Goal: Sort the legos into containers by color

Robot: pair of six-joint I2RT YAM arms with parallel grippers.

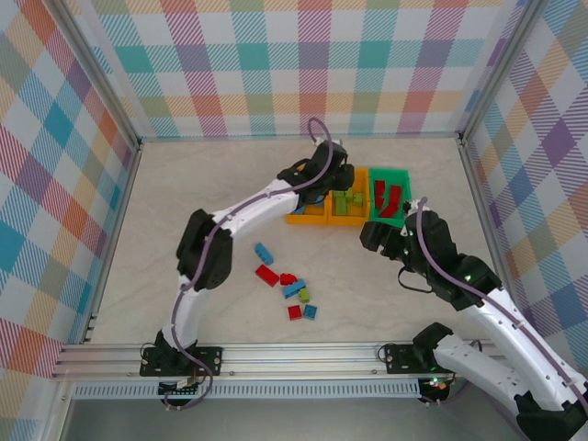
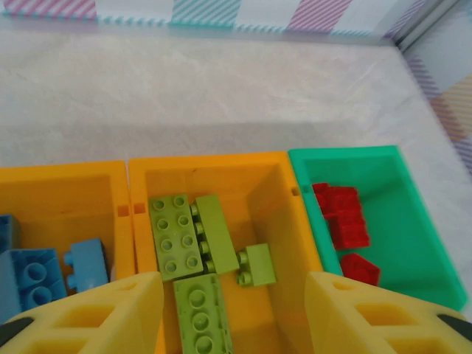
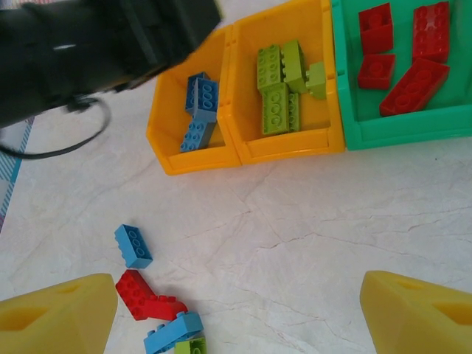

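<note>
Pale marbled worktop (image 1: pixel 184 202) holds a handful of unsorted legos (image 1: pixel 294 288), the rest sorted by colour into the containers (image 3: pixel 284 151); left jaws stand apart, empty, over the lime bricks (image 2: pixel 177 236), right jaws wide, empty.

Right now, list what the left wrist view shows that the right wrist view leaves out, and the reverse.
Left wrist: the plaid back wall and the table stretching up to it. Right wrist: loose bricks nearer the arms, including a blue brick and a red pair, plus the left arm overhead. Both: the left orange bin holding blue bricks, the middle orange bin holding lime bricks, the green bin holding red bricks.
</note>
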